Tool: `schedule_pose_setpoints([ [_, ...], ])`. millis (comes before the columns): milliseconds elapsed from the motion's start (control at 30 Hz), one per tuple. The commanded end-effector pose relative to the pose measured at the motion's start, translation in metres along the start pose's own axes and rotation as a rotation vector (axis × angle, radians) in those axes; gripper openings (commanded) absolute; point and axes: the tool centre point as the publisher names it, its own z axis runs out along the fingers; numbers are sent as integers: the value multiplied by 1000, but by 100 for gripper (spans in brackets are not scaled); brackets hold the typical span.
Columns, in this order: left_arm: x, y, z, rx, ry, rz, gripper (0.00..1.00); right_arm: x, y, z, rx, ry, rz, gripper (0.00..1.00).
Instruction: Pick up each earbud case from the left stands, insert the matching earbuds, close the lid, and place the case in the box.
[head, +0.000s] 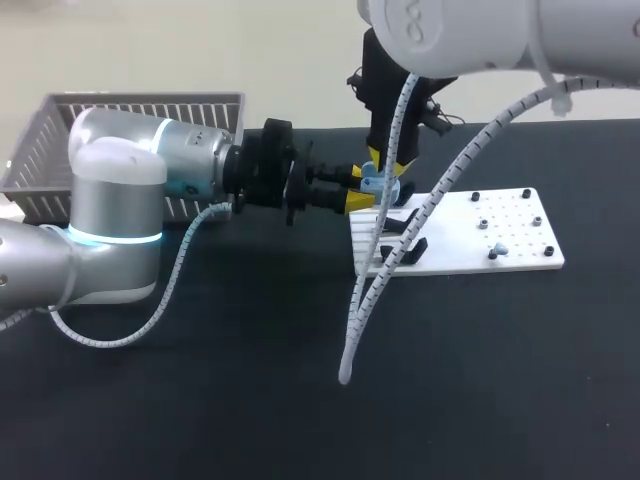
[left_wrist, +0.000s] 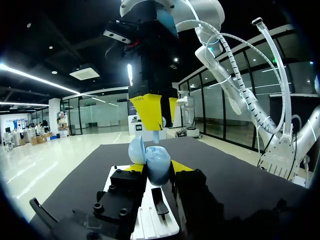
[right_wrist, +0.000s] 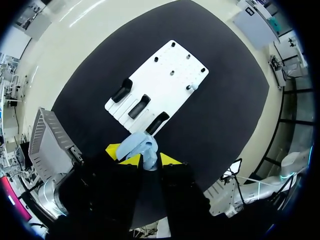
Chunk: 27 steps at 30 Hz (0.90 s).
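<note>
My left gripper (head: 358, 196) reaches in level from the left and is shut on a light blue earbud case (head: 377, 185), whose lid (left_wrist: 136, 150) stands open. In the left wrist view the case body (left_wrist: 158, 167) sits between my yellow fingertips (left_wrist: 183, 167). My right gripper (head: 388, 167) hangs straight down over the case, shut on a pale blue earbud (left_wrist: 156, 136) just above the opening. In the right wrist view the earbud (right_wrist: 149, 161) is between the fingers, with the case (right_wrist: 137, 143) right ahead. Another earbud (head: 498, 247) rests on the white board (head: 500, 215).
The white board carries three black stands (right_wrist: 140, 106) at its left end and several small pegs. A grey slatted basket (head: 130, 110) stands at the back left. A white cable loop from my right arm hangs in front of the board.
</note>
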Motion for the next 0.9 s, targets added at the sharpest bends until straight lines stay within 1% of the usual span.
schedule_pose_setpoints([
  [33,1,0,0,-2,-2,2,0,-3,2,4,3,8,1,0],
  [333,1,0,0,-2,-2,2,0,-3,4,5,-11,12,-3,0],
  [900,1,0,0,-2,-2,2,0,-6,7,11,1,10,-4,0],
])
